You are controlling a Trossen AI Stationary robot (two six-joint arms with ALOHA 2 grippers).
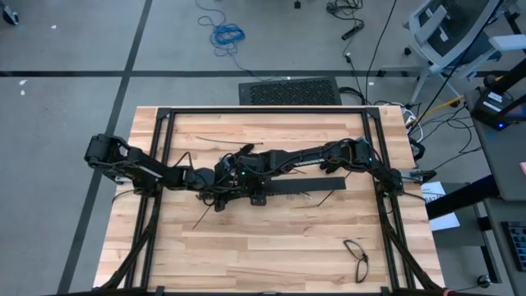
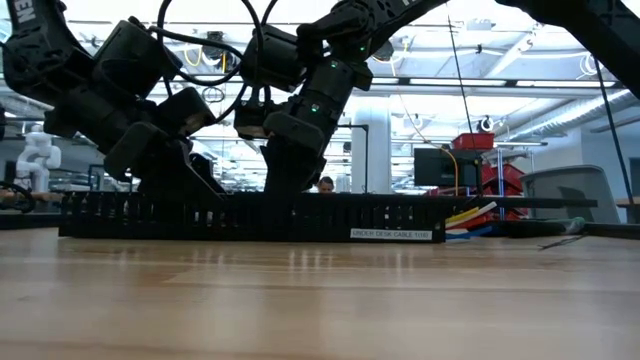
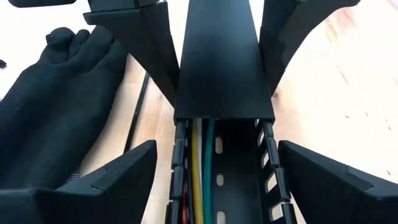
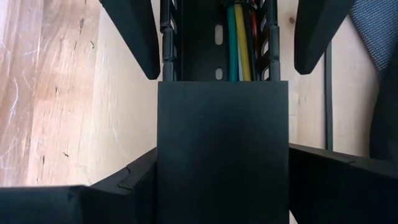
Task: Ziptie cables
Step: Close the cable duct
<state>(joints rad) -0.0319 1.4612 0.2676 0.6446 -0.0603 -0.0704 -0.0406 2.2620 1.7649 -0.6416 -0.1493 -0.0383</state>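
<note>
The wooden bench carries a black frame around its edges, and both dark arms reach in from the sides to meet near its middle. There a long black slotted cable duct lies flat on the wood, its side walls cut into narrow fingers and a white label on the wall that faces the low camera. A flat black cover sits on part of the duct, leaving the rest of the channel uncovered. The left claw straddles the uncovered stretch of the duct, its fingers apart on either side of the walls and gripping nothing. The right claw straddles the covered stretch from the opposite end, its fingers also spread, one on each side of the cover; whether they press on it cannot be told. The cables lie lengthwise in the channel, yellow and green side by side with a red one beside them, running in under the cover. A pair of black-framed eyeglasses lies apart near the bench's front right corner.
</note>
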